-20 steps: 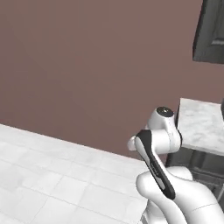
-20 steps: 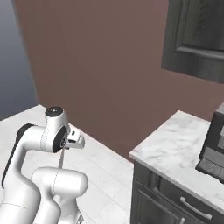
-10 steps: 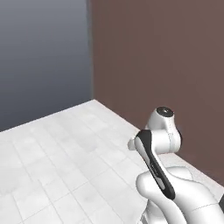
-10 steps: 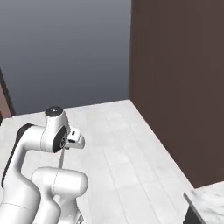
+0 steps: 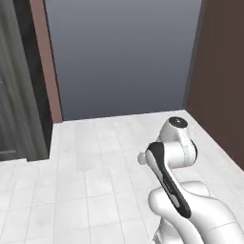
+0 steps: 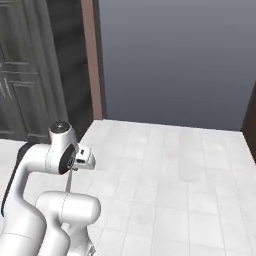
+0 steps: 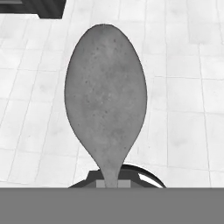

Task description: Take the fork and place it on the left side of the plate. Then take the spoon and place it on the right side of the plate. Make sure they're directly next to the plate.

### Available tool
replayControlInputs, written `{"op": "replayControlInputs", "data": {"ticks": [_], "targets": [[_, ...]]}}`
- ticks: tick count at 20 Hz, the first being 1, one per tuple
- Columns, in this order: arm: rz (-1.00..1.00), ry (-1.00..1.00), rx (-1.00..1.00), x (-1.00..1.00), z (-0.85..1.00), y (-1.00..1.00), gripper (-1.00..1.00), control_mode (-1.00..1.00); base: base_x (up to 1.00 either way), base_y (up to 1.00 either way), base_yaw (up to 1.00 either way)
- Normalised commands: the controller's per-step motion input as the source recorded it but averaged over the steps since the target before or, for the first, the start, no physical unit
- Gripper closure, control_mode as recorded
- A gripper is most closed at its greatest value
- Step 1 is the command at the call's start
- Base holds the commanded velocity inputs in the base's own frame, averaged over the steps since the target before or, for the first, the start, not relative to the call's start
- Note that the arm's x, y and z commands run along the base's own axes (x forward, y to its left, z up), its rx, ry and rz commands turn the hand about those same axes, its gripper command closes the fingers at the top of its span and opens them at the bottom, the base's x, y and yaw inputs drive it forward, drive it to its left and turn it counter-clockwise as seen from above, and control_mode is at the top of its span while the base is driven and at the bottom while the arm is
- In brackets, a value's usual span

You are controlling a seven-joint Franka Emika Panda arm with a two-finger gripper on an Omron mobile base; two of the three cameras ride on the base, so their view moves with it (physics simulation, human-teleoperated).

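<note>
The spoon [image 7: 105,92] is all grey, and its oval bowl looms large in the hand view above a white tiled floor. Its thin handle runs down into my gripper [image 7: 111,183], which is shut on it. In the right base view the spoon's handle [image 6: 70,181] shows as a thin line hanging below the folded hand [image 6: 82,159]. The arm [image 5: 174,157] is tucked close over the base. The fork and the plate are out of view.
White floor tiles [image 5: 95,157] spread ahead. A tall dark panelled cabinet [image 6: 30,65] with a brown edge post [image 5: 45,57] stands at the left. A dark brown wall [image 5: 219,71] rises at the right, with a blue-grey blank backdrop between them.
The whole picture has swung as the base turns: the counter and brown wall slid off to the right and the dark cabinet came in at the left. The arm holds its pose.
</note>
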Motion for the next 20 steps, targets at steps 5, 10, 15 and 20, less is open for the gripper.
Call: {"op": "replayControlInputs", "data": {"ticks": [5,10,15,20], "targets": [[0.00,0.00,0.00,0.00,0.00,0.00,1.00,1.00,0.04,0.49,0.61],[0.00,0.00,0.00,0.00,0.00,0.00,1.00,1.00,0.34,0.44,0.47],[0.00,0.00,0.00,0.00,0.00,0.00,1.00,1.00,0.72,0.37,0.27],[0.00,0.00,0.00,0.00,0.00,0.00,1.00,1.00,0.93,0.25,0.14]]}}
